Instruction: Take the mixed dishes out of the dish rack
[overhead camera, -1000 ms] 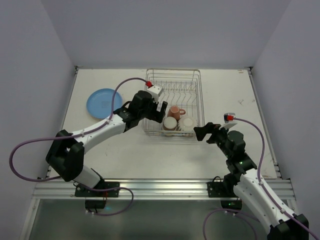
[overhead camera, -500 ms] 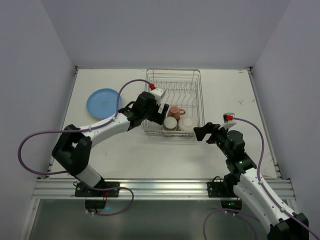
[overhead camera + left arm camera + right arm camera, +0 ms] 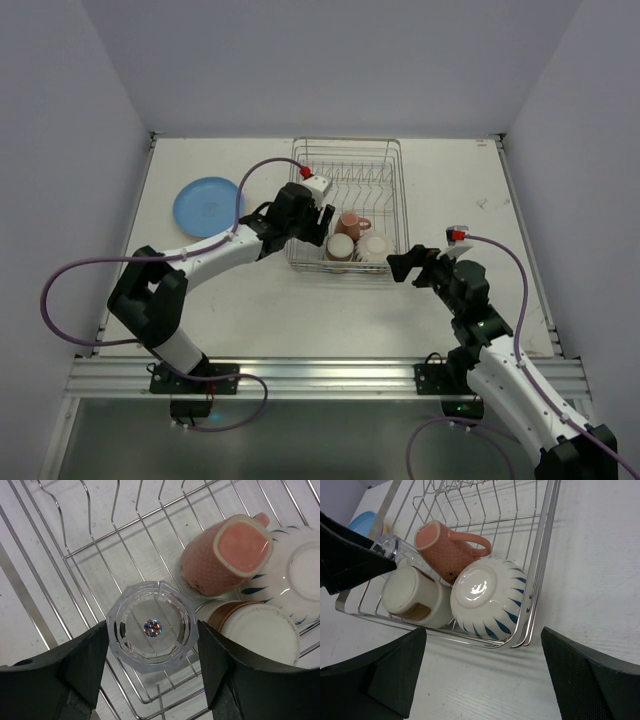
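The left gripper [image 3: 152,635] is closing on the glass tumbler [image 3: 150,627] in the dish rack [image 3: 540,570], the right gripper [image 3: 482,635] hovering open beside its near right corner.

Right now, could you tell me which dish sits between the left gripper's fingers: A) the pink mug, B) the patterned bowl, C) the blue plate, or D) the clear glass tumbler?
D: the left wrist view shows the clear glass tumbler flanked by the two fingers of the left gripper, inside the dish rack.
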